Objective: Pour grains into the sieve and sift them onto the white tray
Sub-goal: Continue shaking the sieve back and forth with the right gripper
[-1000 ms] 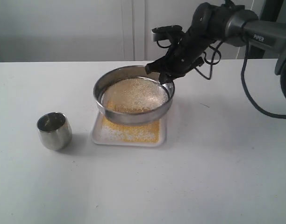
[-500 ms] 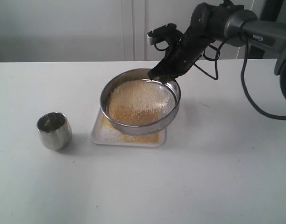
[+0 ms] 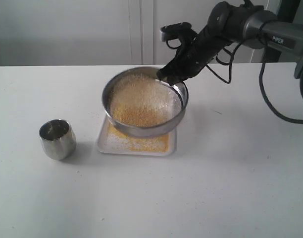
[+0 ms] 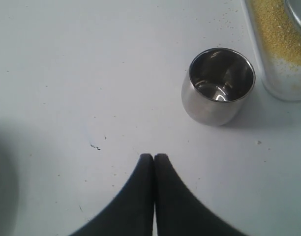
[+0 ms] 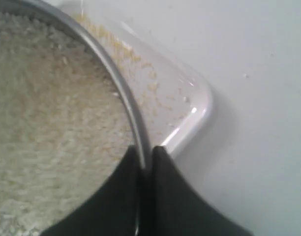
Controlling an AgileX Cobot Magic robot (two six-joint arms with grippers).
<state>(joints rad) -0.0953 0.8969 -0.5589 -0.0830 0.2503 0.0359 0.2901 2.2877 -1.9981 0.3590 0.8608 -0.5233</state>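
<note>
From outside, one sieve (image 3: 144,101) of grains (image 3: 141,96) hangs tilted over the one white tray (image 3: 103,145), its far rim higher where the right claw (image 3: 166,77) grasps it; one steel cup (image 3: 57,139) stands on the tabletop (image 3: 216,178) left of the tray. Only the left wrist shows the left claw (image 4: 154,158), clenched on nothing, near the cup beside the tray's corner. The right wrist alone shows that claw's jaws pinching the sieve's rim above a tray corner.

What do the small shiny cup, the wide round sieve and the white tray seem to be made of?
The small rounded silver cup: polished metal, likely steel; mirror reflections. The wide shallow round sieve: metal ring with duller grey sheen. The flat white rectangular tray: glossy, bright glints on its rim; plastic or glazed ceramic, unclear.
</note>
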